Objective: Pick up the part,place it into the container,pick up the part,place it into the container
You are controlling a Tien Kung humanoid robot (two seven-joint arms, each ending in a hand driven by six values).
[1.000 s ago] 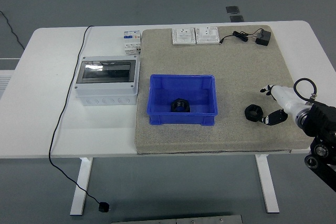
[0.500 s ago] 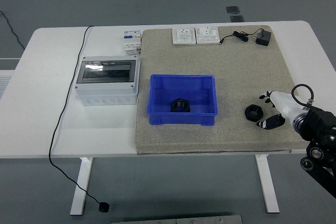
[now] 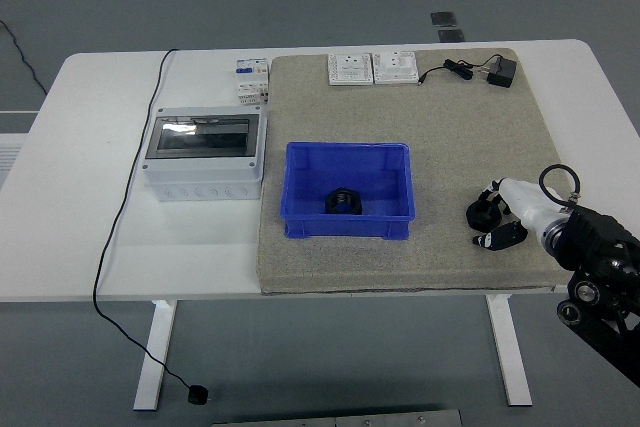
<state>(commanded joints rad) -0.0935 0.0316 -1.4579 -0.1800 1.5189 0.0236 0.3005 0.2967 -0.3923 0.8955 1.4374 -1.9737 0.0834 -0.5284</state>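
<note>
A blue container [image 3: 349,190] stands on the grey mat near the middle of the table, with one black ring-shaped part [image 3: 343,201] inside it. A second black part [image 3: 481,214] lies on the mat at the right. My right hand [image 3: 497,215] comes in from the lower right, its white and black fingers [image 3: 501,237] open and curved around the right side of this part, touching or almost touching it. The left arm is out of view.
A grey electrical box [image 3: 203,154] with a clear lid stands left of the container. Two white switch plates [image 3: 372,68] and a black adapter with cable [image 3: 497,71] lie at the mat's far edge. A black cable [image 3: 130,197] runs over the table's left side.
My right hand has moved left and slightly down, from beside the part to closing around its right side. The part and container have not moved.
</note>
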